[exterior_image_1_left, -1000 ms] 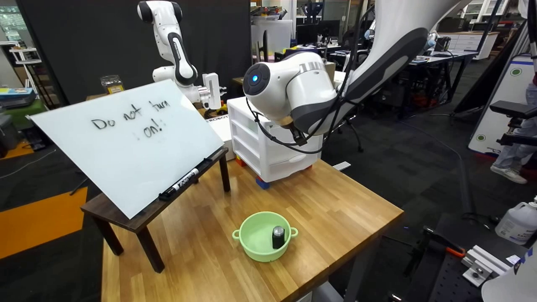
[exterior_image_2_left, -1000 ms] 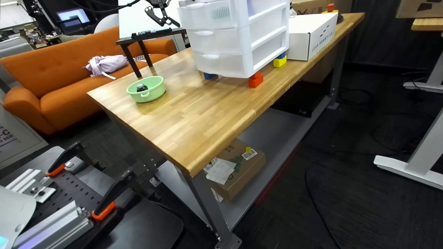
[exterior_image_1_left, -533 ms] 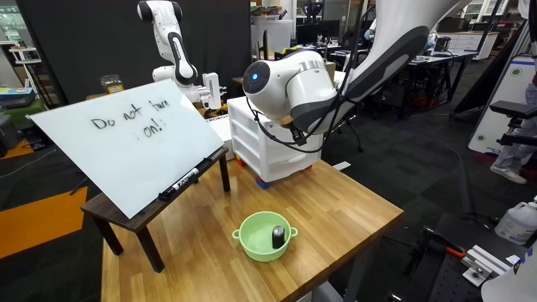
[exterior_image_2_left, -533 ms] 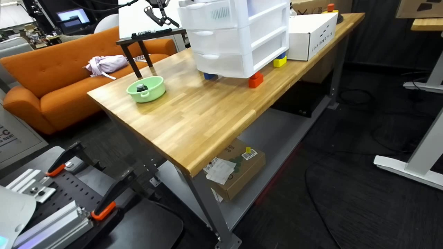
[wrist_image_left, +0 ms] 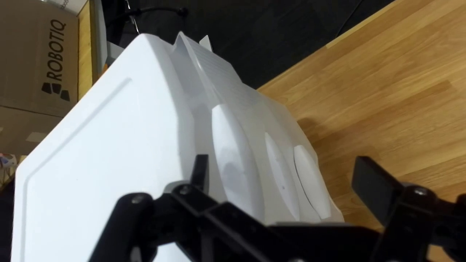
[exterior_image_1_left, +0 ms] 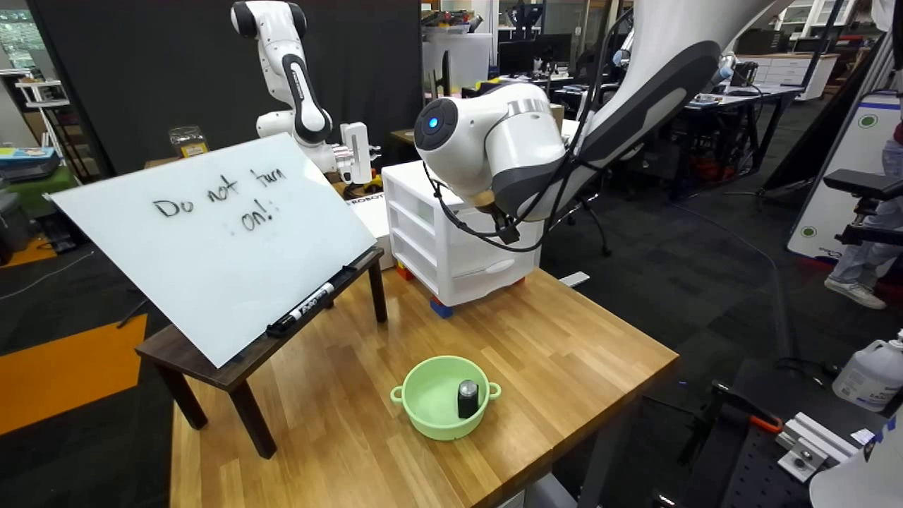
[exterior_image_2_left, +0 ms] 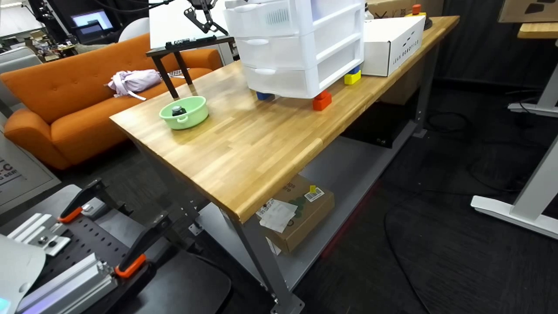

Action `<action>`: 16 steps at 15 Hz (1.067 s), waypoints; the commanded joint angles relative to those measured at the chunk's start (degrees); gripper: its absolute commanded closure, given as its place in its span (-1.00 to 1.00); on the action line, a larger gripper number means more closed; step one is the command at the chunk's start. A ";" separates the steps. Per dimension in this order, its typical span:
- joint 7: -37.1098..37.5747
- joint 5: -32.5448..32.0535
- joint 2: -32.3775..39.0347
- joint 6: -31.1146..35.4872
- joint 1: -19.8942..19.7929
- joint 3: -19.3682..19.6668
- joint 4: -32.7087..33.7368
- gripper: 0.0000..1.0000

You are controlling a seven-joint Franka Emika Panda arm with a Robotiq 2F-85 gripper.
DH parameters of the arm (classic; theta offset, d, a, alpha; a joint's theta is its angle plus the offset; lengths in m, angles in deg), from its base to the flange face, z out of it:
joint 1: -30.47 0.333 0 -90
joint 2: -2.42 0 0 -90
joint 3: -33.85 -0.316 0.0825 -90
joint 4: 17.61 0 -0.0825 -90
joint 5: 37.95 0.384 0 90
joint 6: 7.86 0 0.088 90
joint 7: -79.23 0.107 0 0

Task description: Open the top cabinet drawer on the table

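The white three-drawer cabinet [exterior_image_1_left: 416, 236] [exterior_image_2_left: 333, 39] [wrist_image_left: 102, 156] stands on the light wooden table [exterior_image_1_left: 338, 409] [exterior_image_2_left: 244, 144] [wrist_image_left: 400, 91]. The top cabinet drawer [exterior_image_2_left: 261, 19] looks shut or nearly so; the wrist view shows its curved handle [wrist_image_left: 233, 156]. My gripper [wrist_image_left: 285, 174] is open and empty in front of the drawers. One finger overlaps the gap between the cabinet's top edge and the top handle. The other finger is beyond the lower handles, over the table. I cannot tell if any finger touches. In an exterior view the gripper [exterior_image_2_left: 218, 19] is partly cut off; in another the arm hides it.
Coloured blocks [exterior_image_2_left: 321, 101] support the cabinet. A green bowl [exterior_image_1_left: 437, 402] [exterior_image_2_left: 185, 112] holding a black object stands in front. A dark stand [exterior_image_1_left: 261, 353] with a whiteboard [exterior_image_1_left: 219, 233] is beside the cabinet, and a white box [exterior_image_2_left: 388, 46] is behind it. Cables hang from the arm.
My wrist has shifted slightly right in an exterior view over the last half second, and the gripper has tilted or moved slightly. The drawer and other objects show no movement.
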 commanded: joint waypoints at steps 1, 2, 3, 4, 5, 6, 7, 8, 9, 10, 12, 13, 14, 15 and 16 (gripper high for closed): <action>-0.26 1.85 -0.66 0.55 -0.68 0.06 0.03 -1.00; -0.25 2.45 -0.46 0.59 -0.85 0.12 0.32 -1.00; -0.46 3.41 -0.33 0.93 -1.10 0.15 0.53 -1.00; -0.56 4.00 -0.30 1.04 -1.21 0.25 0.65 -1.00; -0.47 4.40 -0.24 1.12 -1.26 0.39 0.80 -1.00; -0.67 4.75 -0.15 1.22 -1.42 0.52 0.99 -0.57; -0.58 4.95 -0.13 1.43 -1.58 0.67 1.16 -0.47; -0.62 5.07 -0.12 1.51 -1.72 0.77 1.33 -0.32; -0.60 4.94 -0.09 1.58 -1.84 0.91 1.60 -0.20; -0.61 4.79 -0.06 1.71 -1.96 0.99 1.90 -0.04; -0.55 4.53 0.04 2.06 -2.21 1.25 2.45 0.25; -0.50 4.51 0.06 2.28 -2.33 1.35 2.59 0.35; -0.43 4.40 0.03 2.50 -2.39 1.50 2.69 0.44; -0.39 4.35 -0.06 2.85 -2.43 1.63 2.73 0.40; -0.42 4.30 -0.12 3.12 -2.46 1.74 2.88 0.44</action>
